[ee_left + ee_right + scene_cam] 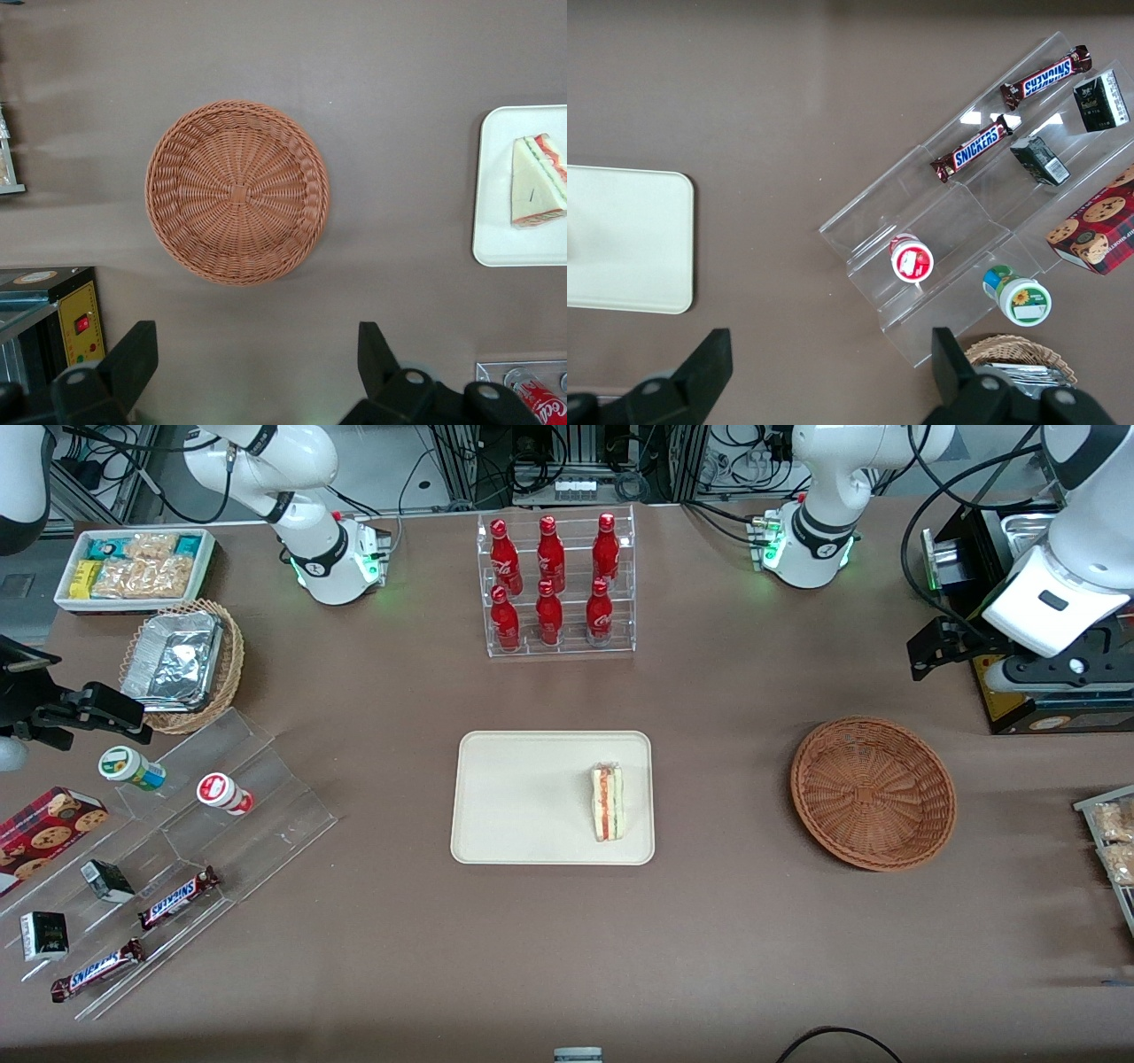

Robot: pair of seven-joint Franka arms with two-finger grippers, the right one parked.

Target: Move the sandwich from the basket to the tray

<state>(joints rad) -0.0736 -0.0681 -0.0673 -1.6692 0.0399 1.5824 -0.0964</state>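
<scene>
1. The small triangular sandwich (608, 803) of pale bread, with red, orange and green filling layers showing along its edge, is seen lying on the flat cream-beige rectangular tray (523, 797) with rounded corners, close to the tray's rim at the working arm's end.
2. The tray is set on the brown table (709, 957), nearer to the front camera than the clear acrylic rack of red soda bottles (556, 584).
3. The round, shallow, reddish-brown woven wicker basket (873, 793) is placed well apart from the tray, toward the working arm's end of the table; nothing is seen inside it.
4. The left arm's black two-finger gripper (257, 354) is held high above the table, over the strip of table beside the basket, and is raised clear of both basket and tray.
5. Its fingers (133, 359) are spread wide apart, and nothing is held between them.
6. In the left wrist view, the basket (237, 191) is shown whole, with the sandwich (536, 181) on the tray (496, 212) at the edge of the picture.
7. A black appliance with a yellow panel and red switch (75, 323) is seen near the gripper.
</scene>
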